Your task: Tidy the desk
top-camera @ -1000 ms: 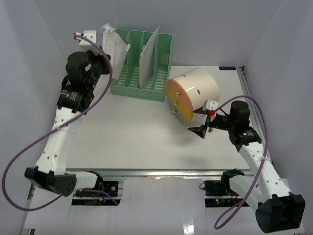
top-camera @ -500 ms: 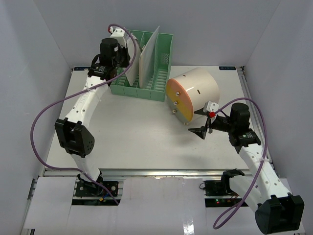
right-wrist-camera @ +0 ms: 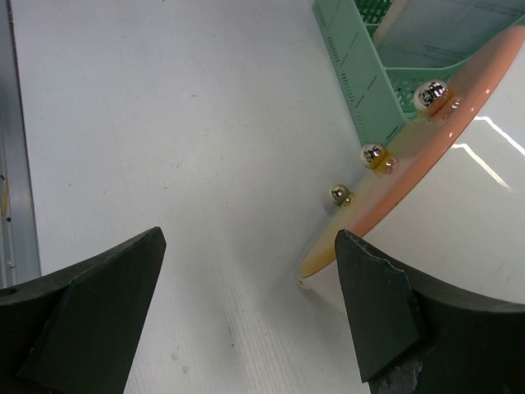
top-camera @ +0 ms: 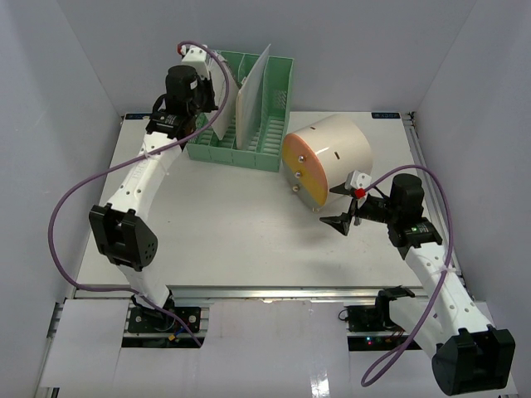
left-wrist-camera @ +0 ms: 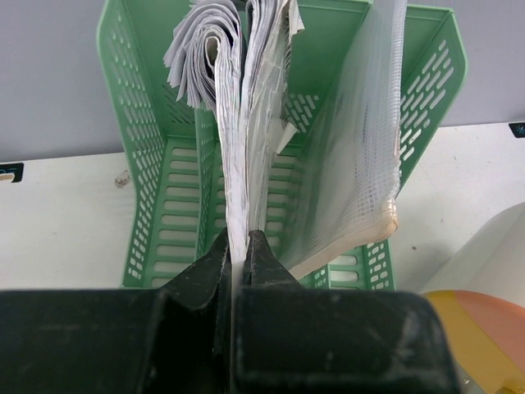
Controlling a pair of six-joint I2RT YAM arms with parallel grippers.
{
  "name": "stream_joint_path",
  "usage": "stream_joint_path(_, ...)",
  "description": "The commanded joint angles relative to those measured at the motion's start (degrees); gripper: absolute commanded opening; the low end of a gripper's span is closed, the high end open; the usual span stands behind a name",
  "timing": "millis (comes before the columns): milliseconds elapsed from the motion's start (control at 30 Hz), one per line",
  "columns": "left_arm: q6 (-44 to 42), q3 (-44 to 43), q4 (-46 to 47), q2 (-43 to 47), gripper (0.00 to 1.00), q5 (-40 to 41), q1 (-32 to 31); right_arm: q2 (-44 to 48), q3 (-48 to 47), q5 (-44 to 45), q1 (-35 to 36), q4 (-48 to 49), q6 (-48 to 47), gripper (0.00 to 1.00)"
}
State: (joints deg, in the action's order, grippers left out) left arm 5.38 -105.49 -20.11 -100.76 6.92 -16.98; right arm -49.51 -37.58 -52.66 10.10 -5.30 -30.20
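Observation:
The desk is a white tabletop with a metal rail along its front. My left gripper is over the left end of the green file rack, shut on a stack of white papers that stands in the rack's second slot from the left; the gripper's tips pinch the papers' near edge. A mesh pouch leans in the slot to the right. My right gripper is open and empty, over the desk by the front of the cream drawer box.
The drawer box lies on its side with its orange face and small brass knobs towards the left. White walls enclose the desk on three sides. The rack's corner sits just behind the box.
My left arm has moved down and a little to the right at the rack, carrying the papers into the second slot from the left. The right arm has barely moved.

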Motion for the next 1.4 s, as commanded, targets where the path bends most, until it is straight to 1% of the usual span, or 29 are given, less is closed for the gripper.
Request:
stream_joint_path(0,-1.3,0.3,6.6,7.5,0.00,3.0,1.6,-0.3,0.6,-0.7,-0.4,3.0,0.0,0.90)
stream_joint_path(267,-0.9,0.8,6.8,8.3,0.00,2.0,2.7,-0.8,1.1,-0.7,-0.8,3.3,-0.2,0.90)
stream_joint_path(467,0.4,-0.3,5.0,6.3,0.00,-1.9,3.0,-1.1,1.4,-0.7,-1.0,3.6,-0.3,0.90)
stream_joint_path(567,1.3,0.2,5.7,6.0,0.00,-3.3,3.1,-1.3,1.5,-0.6,-1.2,3.6,-0.4,0.90)
stream_joint_path(833,4.3,-1.5,4.5,2.4,0.00,-9.8,3.0,-1.5,1.6,-0.4,-1.3,3.8,-0.5,0.90)
stream_joint_path(933,4.7,-2.1,4.3,0.4,0.00,-9.3,3.0,-1.5,1.6,-0.3,-1.4,3.8,-0.5,0.90)
stream_joint_path(1167,3.1,-8.5,1.3,-5.2,0.00,-7.8,3.0,-1.0,1.5,-0.7,-1.8,3.8,-0.5,0.90)
stream_joint_path(1367,3.1,-8.7,0.3,-7.7,0.00,-9.2,3.0,-0.9,1.5,-0.8,-1.9,3.7,-0.5,0.90)
